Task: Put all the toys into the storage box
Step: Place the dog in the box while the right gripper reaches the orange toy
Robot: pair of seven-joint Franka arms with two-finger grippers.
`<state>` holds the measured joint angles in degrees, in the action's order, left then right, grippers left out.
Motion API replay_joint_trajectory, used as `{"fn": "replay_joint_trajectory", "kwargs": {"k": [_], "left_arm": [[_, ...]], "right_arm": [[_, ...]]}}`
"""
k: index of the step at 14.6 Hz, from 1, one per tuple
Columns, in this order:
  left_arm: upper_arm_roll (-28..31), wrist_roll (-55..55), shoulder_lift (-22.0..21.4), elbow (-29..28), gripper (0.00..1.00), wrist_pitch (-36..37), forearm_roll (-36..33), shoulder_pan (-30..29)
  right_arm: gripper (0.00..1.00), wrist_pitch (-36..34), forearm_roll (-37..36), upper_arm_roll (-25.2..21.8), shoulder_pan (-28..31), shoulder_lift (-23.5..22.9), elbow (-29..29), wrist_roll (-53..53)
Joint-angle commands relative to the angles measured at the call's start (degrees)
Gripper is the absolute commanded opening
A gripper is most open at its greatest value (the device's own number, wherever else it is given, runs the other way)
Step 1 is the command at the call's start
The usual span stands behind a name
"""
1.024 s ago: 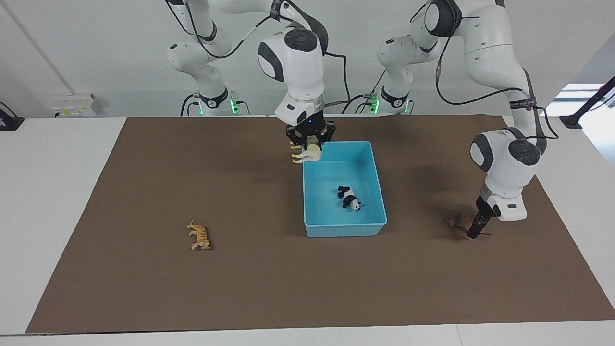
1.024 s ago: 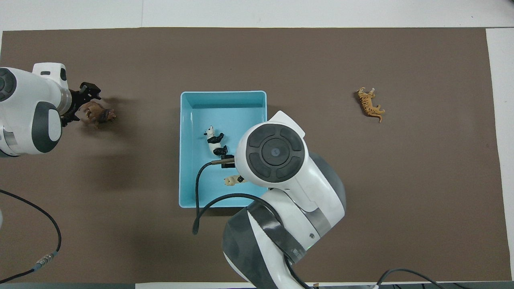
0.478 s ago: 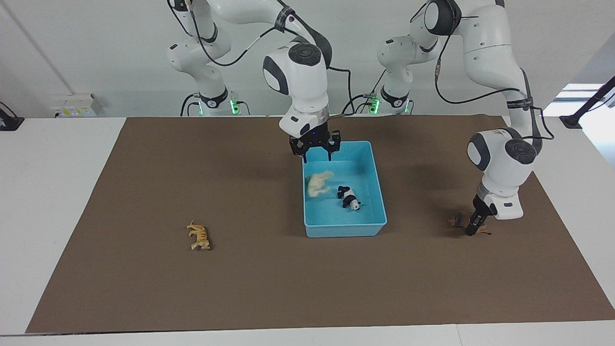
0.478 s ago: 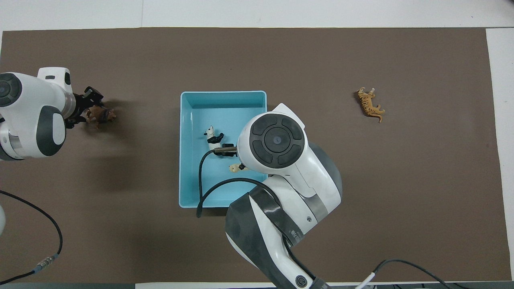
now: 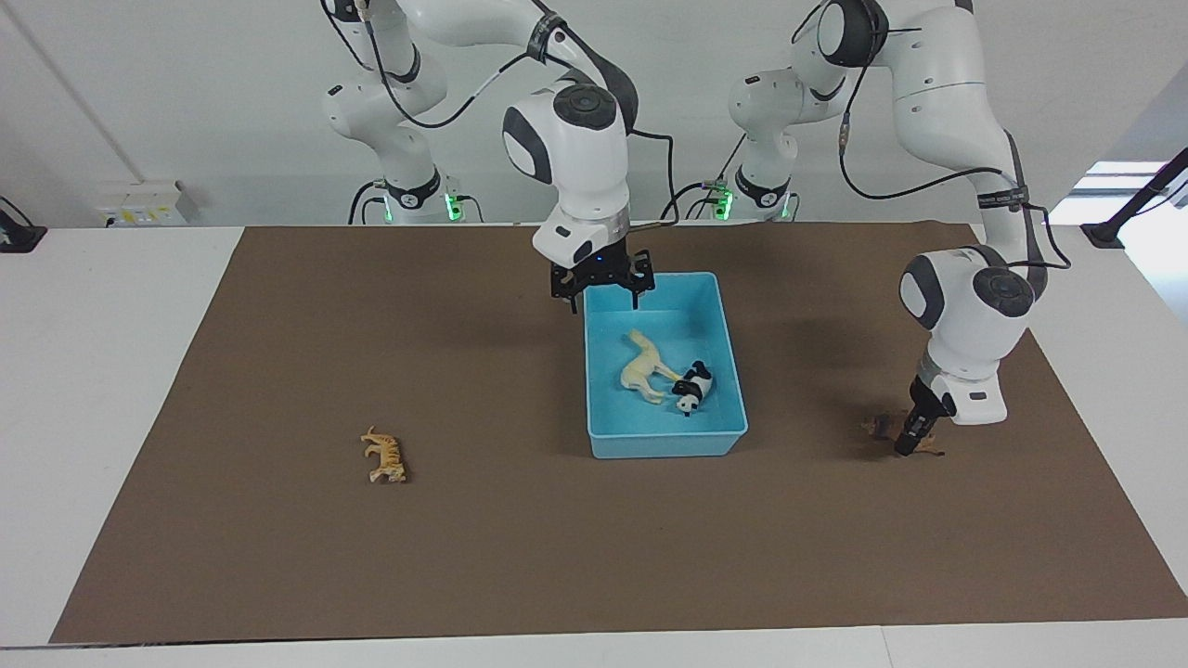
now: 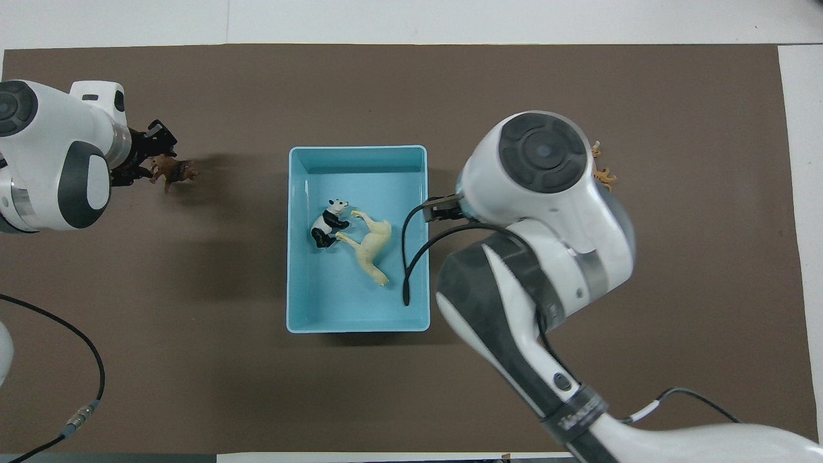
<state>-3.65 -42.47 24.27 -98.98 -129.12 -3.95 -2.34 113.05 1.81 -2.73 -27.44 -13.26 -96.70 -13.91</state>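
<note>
Brown paper (image 5: 278,575) covers most of the white table (image 5: 93,371), and lots of it is bare. At the middle sits the blue storage box (image 5: 733,371). Inside it the cream camel (image 5: 642,369) lies on its side, touching the panda (image 5: 694,387). Both lie near the middle of the box floor, with room along the walls.

The right gripper (image 5: 601,289) hangs over the box edge nearest the tiger. Its fingers are spread apart and hold nothing.

The orange tiger (image 5: 384,456) lies alone on the paper toward the right arm's end, well apart from the box, with clear space all around.

The brown animal (image 6: 171,171) is toward the left arm's end, also well apart from the box. The left gripper (image 5: 911,438) is down right at it. I cannot tell if its fingers are apart or together.
</note>
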Motion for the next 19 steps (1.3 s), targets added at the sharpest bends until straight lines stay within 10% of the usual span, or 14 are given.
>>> {"fn": "replay_joint_trajectory", "kwargs": {"k": [1,9,10,12,19], "left_arm": [[0.75,0.11,-3.95,4.23,0.0,8.69,6.74,3.65],[0.75,-17.12,-9.4,-2.15,0.01,3.64,12.57,22.89],[0.75,-17.12,-10.63,-6.27,0.2,0.05,12.57,23.51],[0.75,-16.94,-11.87,-9.56,0.92,-2.63,12.57,24.31],[1.28,-13.01,-19.67,-4.55,1.0,14.22,9.15,21.25]], "right_arm": [[1.0,-0.73,0.3,0.88,8.69,0.69,-1.2,14.39],[1.0,15.17,0.56,0.79,14.69,-1.5,-8.06,35.53],[1.0,15.61,0.56,0.79,15.39,-2.03,-8.06,36.32],[1.0,17.36,0.56,0.88,19.07,-3.7,-8.06,40.78],[1.0,26.59,4.16,0.97,24.19,-9.86,-10.25,50.56]]}}
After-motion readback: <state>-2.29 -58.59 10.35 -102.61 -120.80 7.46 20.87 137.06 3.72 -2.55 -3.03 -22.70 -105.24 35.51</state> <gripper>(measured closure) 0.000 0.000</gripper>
